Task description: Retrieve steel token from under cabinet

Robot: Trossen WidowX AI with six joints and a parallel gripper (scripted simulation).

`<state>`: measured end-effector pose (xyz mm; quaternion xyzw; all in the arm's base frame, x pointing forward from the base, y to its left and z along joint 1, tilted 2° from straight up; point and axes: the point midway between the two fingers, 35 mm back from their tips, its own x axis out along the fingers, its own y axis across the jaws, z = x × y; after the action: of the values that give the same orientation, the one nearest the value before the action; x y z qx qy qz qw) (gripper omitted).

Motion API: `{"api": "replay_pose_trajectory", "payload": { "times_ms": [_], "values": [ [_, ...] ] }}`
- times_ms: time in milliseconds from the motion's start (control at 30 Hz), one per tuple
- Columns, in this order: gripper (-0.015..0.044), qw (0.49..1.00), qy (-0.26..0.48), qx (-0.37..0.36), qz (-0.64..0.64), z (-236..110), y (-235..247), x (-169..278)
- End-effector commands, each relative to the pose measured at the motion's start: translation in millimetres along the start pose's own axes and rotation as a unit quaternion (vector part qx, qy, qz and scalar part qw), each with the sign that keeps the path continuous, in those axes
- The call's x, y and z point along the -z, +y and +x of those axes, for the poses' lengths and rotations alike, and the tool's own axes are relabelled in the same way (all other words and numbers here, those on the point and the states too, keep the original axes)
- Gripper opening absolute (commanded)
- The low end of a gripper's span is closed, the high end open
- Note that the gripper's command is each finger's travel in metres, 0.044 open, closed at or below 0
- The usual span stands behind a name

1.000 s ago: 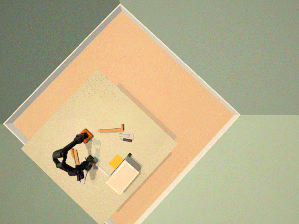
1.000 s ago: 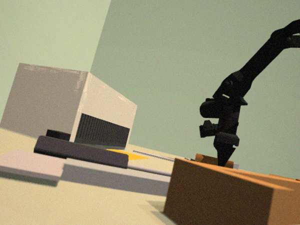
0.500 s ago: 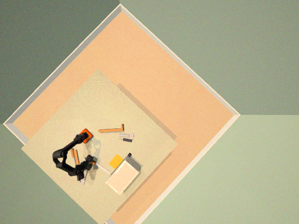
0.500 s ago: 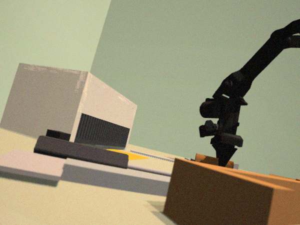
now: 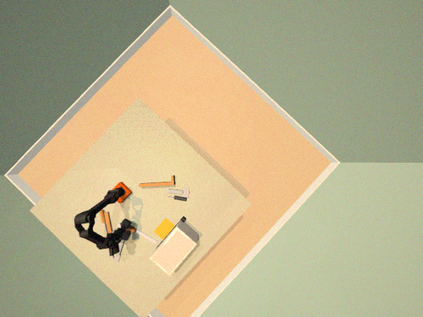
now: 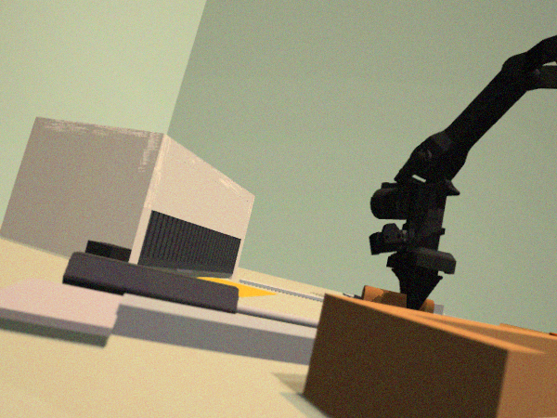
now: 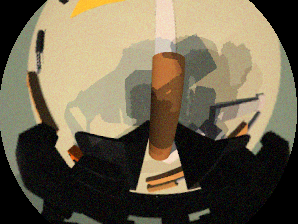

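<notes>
My gripper [image 5: 127, 228] [image 6: 417, 297] [image 7: 161, 124] is shut on the brown handle [image 5: 132, 230] [image 6: 381, 294] [image 7: 165, 96] of a rod tool. It holds the tool low over the table. The tool's pale rod [image 5: 148, 237] [image 7: 164, 19] points toward the front of the cabinet [image 5: 173, 251] [image 6: 93, 186], beside the yellow marked area. The cabinet has dark vent slots [image 6: 186, 243] along its base. I cannot see the steel token in any view.
An orange L-shaped tool [image 5: 156, 183] [image 6: 404, 358] and a white and grey tool [image 5: 178, 191] [image 6: 148, 280] lie beyond the marked area. An orange stick [image 5: 107, 222] and a pale stick [image 5: 119, 254] lie by the arm. A small dark block [image 5: 182, 219] [image 6: 108, 250] stands at the cabinet's corner.
</notes>
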<state>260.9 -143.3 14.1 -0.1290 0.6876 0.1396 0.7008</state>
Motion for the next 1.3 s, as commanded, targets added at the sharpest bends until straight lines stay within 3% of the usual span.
{"api": "replay_pose_trajectory", "payload": {
  "times_ms": [0,67,167,267,1267],
  "values": [
    [0.0157,1.000,0.000,0.000,0.003,0.0,0.0,0.0],
    [0.0200,1.000,0.000,0.000,0.003,0.0,0.0,0.0],
    [0.0200,1.000,0.000,-0.001,0.000,-0.1,0.4,-0.1],
    [0.0270,1.000,-0.001,0.003,-0.001,-0.1,1.6,-0.4],
    [0.0270,1.000,-0.001,0.004,0.002,5.1,1.5,3.6]
  ]
}}
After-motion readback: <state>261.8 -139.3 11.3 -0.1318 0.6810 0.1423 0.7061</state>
